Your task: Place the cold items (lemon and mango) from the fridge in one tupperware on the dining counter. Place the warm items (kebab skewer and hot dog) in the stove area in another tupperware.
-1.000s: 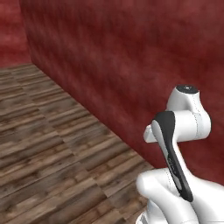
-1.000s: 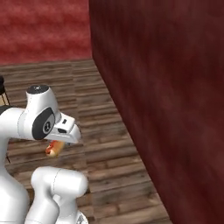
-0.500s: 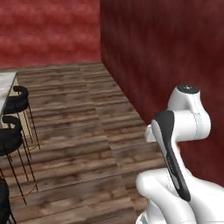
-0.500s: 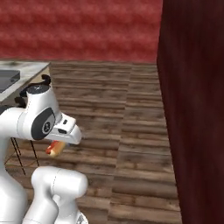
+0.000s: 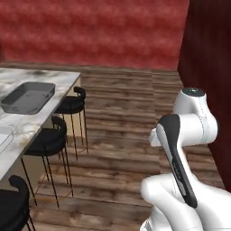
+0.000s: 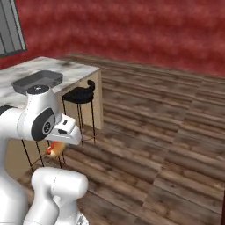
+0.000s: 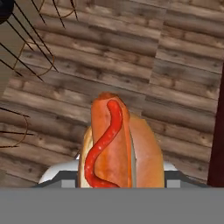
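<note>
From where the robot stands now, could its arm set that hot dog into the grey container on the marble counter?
Probably not yet. The gripper holds the hot dog low by the robot's body, while the grey container sits far off on the counter, with black stools between. The base likely must drive closer.

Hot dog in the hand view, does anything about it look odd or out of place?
Nothing stands out. The hot dog sits intact in its bun, sauce line unspilled, carried above the wood floor. In the right base view it hangs under the arm, near the stools.
</note>
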### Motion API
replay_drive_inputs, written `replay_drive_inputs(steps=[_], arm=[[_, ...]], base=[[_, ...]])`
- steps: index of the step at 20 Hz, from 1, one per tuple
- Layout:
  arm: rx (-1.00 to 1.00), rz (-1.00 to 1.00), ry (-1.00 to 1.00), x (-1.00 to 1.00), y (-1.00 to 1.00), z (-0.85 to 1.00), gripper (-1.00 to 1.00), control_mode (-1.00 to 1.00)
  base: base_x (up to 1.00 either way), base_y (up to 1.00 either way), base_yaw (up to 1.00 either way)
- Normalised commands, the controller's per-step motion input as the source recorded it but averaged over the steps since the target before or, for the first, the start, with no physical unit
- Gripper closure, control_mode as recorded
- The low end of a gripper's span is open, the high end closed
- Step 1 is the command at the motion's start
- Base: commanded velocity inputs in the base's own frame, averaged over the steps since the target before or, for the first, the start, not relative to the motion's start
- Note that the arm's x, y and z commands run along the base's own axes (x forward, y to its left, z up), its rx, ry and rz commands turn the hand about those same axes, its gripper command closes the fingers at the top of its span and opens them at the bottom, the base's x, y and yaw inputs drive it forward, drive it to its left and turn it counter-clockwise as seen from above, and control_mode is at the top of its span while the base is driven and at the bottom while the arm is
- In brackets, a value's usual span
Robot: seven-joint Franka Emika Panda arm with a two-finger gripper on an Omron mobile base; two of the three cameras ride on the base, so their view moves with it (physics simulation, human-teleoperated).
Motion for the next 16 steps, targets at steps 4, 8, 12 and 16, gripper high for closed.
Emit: replay_drive_inputs(steps=[4,8,12,16], arm=[[0.00,0.00,0.00,0.00,0.00,0.00,1.00,1.00],[0.00,0.00,0.00,0.00,0.00,0.00,1.00,1.00],[0.00,0.00,0.00,0.00,0.00,0.00,1.00,1.00],[0.00,0.00,0.00,0.00,0.00,0.00,1.00,1.00]], base=[[0.98,-0.48,0.63],[0.58,-0.89,0.49],[0.71,-0.90,0.53],[0.83,-0.69,0.64]])
